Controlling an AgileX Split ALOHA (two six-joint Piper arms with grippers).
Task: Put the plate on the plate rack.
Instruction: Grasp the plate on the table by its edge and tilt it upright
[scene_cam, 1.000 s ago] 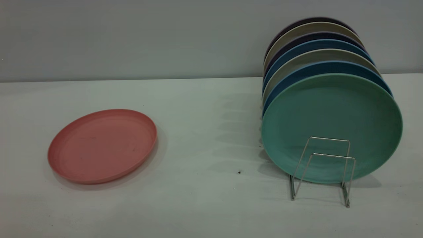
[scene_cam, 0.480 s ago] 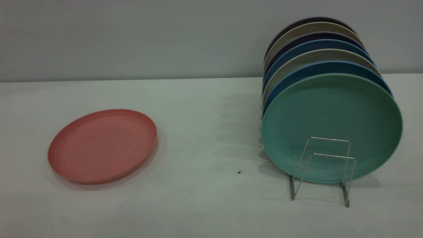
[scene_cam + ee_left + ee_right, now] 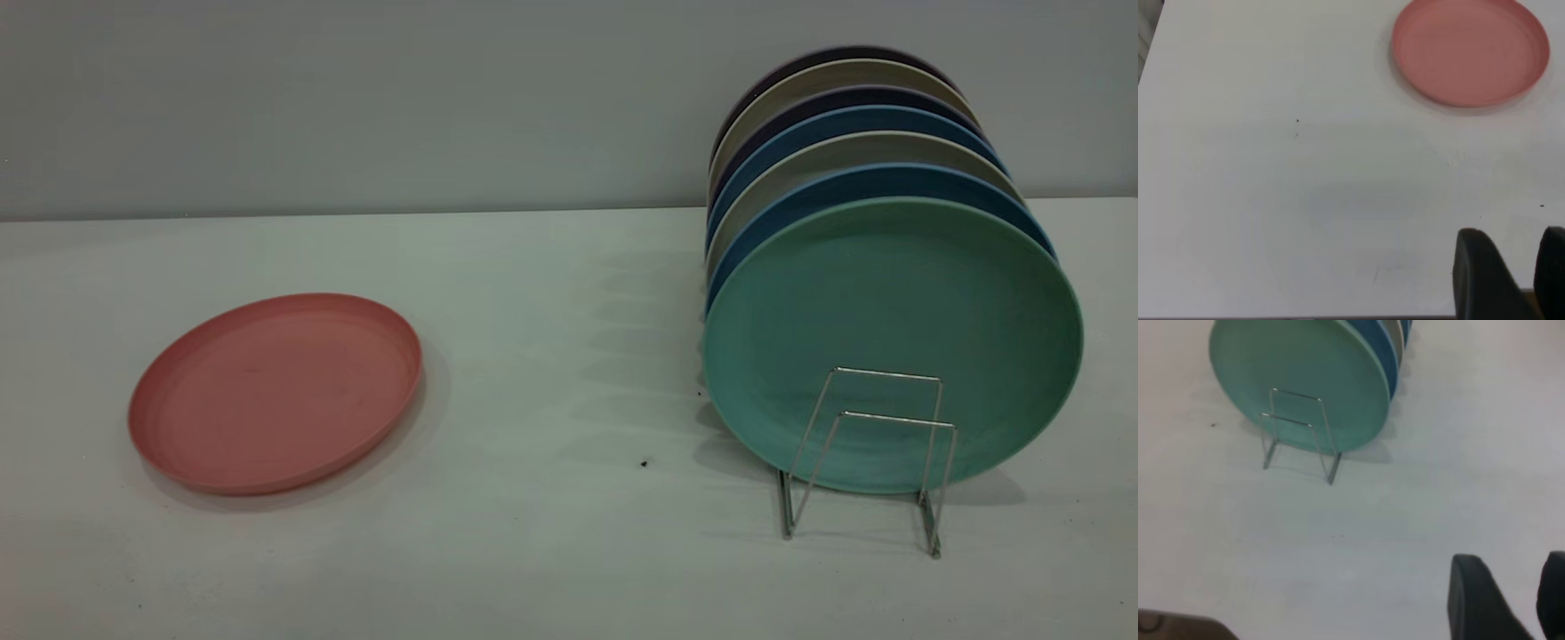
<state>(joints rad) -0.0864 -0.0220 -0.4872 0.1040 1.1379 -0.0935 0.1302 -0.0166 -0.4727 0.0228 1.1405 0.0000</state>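
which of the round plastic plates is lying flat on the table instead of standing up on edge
The round salmon-pink plastic plate, alone on the white table. All the others, from the teal-green plate back, stand on edge in the thin silver wire plate rack.

wall point(image 3: 356, 98): plain grey | table point(image 3: 551, 551): white, matte | light: soft, faint shadows

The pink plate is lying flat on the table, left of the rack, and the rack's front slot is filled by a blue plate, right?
Not quite. In the exterior view the front plate in the plate rack is the teal-green plate; blue ones stand behind it. The pink plate lies flat as you said.
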